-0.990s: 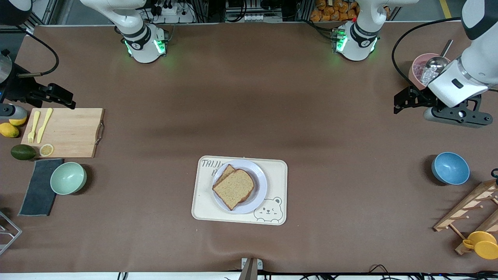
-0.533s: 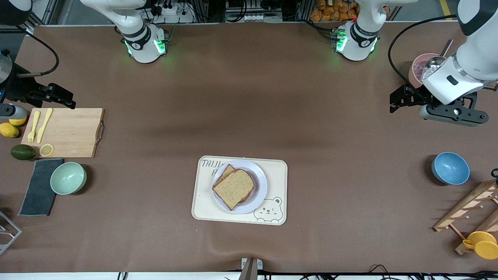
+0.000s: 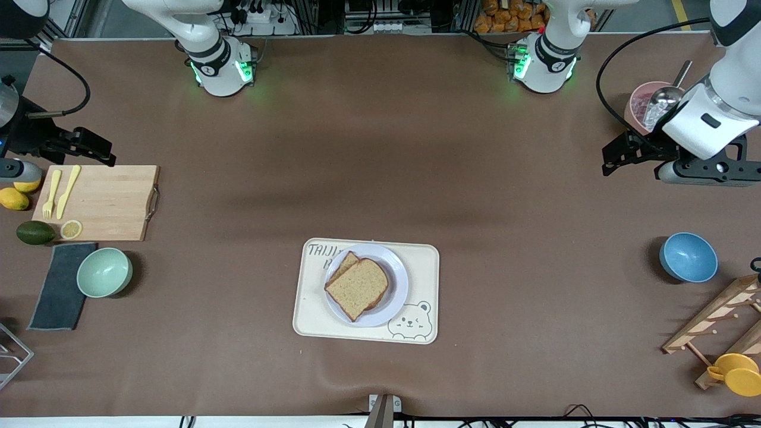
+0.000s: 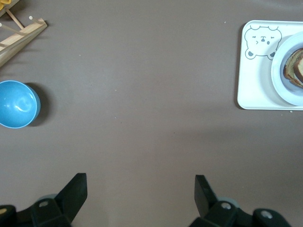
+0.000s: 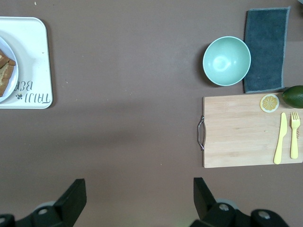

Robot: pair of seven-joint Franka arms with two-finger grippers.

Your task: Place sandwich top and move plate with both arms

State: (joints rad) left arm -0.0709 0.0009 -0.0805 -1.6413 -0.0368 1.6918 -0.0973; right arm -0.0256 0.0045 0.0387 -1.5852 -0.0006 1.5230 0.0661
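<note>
a cream bear tray point(image 3: 365, 324) sits near the middle of the table's near edge, carrying a small pale plate point(image 3: 397, 297). on the plate, the sandwich top point(image 3: 357, 289), a plain brown slice, lies on another slice whose corner peeks out toward the robots' bases.

toward the right arm's end of the table, a mint bowl point(image 3: 104, 271) stands beside a dark cloth point(image 3: 59, 286); farther from the camera lies a wooden cutting board point(image 3: 107, 202) with a yellow fork point(image 3: 50, 194), a yellow knife point(image 3: 68, 191) and a lemon slice point(image 3: 71, 229) at its corner, and an avocado point(image 3: 35, 232) just beside it.

toward the left arm's end, a yellow cup point(image 3: 736, 373) sits by a wooden rack point(image 3: 713, 318) near the corner, with a blue bowl point(image 3: 688, 257) farther in.

the left gripper point(image 3: 615, 156) hangs over bare table near a pink cup point(image 3: 637, 107) holding a metal scoop point(image 3: 666, 98), its jaws spread wide and holding nothing. the right gripper point(image 3: 95, 148) hangs over the table edge just above the cutting board, jaws likewise spread wide and holding nothing. both arms are well apart from the plate.
</note>
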